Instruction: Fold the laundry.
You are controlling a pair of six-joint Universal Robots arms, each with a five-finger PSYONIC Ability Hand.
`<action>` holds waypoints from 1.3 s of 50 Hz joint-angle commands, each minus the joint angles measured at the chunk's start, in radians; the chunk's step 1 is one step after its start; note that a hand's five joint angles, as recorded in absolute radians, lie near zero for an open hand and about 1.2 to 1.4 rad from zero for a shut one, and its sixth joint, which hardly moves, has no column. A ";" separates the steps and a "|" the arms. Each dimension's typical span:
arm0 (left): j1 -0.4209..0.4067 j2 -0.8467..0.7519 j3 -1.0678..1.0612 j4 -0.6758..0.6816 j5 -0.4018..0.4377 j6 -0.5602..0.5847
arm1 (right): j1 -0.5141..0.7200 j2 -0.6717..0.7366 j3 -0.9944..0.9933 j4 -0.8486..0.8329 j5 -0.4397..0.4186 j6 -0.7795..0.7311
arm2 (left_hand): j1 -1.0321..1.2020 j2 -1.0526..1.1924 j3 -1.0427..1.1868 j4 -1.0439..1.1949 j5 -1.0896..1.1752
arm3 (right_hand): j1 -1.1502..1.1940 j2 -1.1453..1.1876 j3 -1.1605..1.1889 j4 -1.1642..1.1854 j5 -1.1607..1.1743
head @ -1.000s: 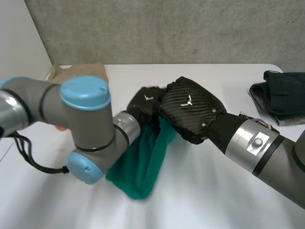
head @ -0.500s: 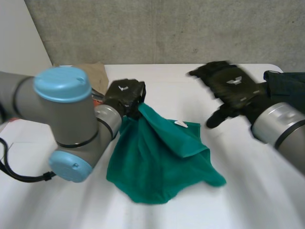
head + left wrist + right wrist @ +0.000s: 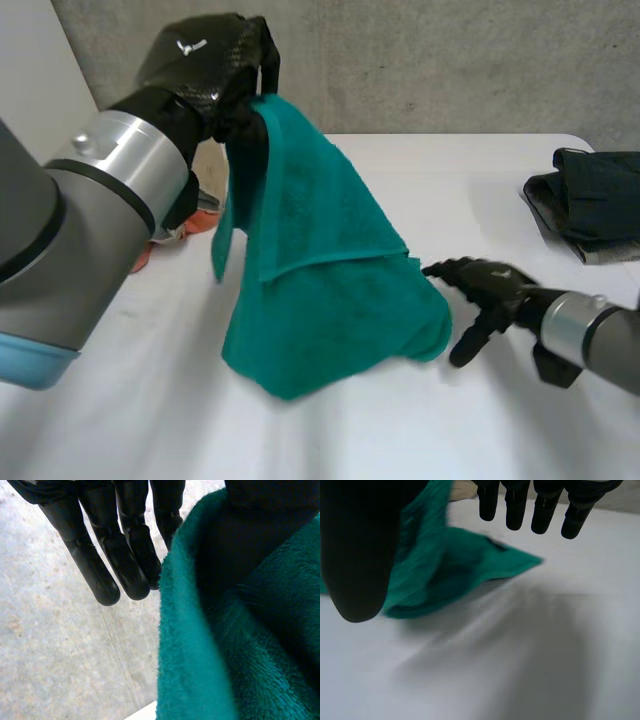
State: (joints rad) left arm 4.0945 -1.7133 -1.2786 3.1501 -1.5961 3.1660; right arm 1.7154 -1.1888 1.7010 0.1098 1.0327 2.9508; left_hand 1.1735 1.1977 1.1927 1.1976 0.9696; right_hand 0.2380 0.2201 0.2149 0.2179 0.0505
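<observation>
— The teal towel [image 3: 320,290]: where is it, and what is the step?

— It hangs from the left hand [image 3: 210,60], which is held high at about eleven o'clock. Its lower part is heaped on the middle of the white tabletop [image 3: 450,170]. I judge this to be the opening-out before any fold. To do it well, the lift should go high enough to clear the heap, so the cloth drops straight and a second corner shows itself. The right hand [image 3: 490,285] ought to take that corner, not a bunch of the middle.

— How does the towel look?

— Thick terry, plain teal, draped like a tent. One flap lies doubled across the front, its hem running slantwise. The bottom is rounded and bunched, so no lower corner is plainly free. I expect it to sag and cling to itself rather than slide.

— And the hands?

— The left grasps the top of the cloth. In its wrist view several fingers [image 3: 125,550] point straight out just beside the towel, and the pinch itself sits under the cloth. The right is released, fingers spread, low over the tabletop at three o'clock of the heap. It is just beside the heap's edge, and I cannot tell whether a fingertip touches it.

— Anything further out?

— A pile of dark clothes [image 3: 590,200] at two o'clock, well apart, by the tabletop's edge.
</observation>
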 commanded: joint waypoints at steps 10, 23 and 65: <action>0.009 0.084 -0.011 -0.024 -0.004 -0.001 | 0.127 0.094 -0.086 -0.185 0.093 0.309 | 0.223 0.199 0.204 0.199 0.252 | 1.158 1.176 1.181 1.178 1.171; 0.151 0.080 -0.133 -0.036 -0.001 -0.004 | 0.010 -0.356 -0.270 -0.102 0.175 -0.238 | 0.223 0.199 0.204 0.199 0.252 | 1.158 1.176 1.181 1.178 1.171; 0.086 0.049 -0.547 0.228 0.001 0.035 | 0.372 0.135 -0.213 -0.074 0.351 -0.319 | -0.737 -0.761 -0.756 -0.761 -0.708 | 1.158 1.176 1.181 1.178 1.171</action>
State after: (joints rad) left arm 4.2807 -1.7525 -1.7048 3.2911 -1.5938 3.1225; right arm 2.0884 -1.0446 1.4621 0.0531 1.3834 2.6321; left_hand 0.3831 0.3617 0.3633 0.3520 0.1759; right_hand 1.1425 1.1802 1.1953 1.2003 0.9869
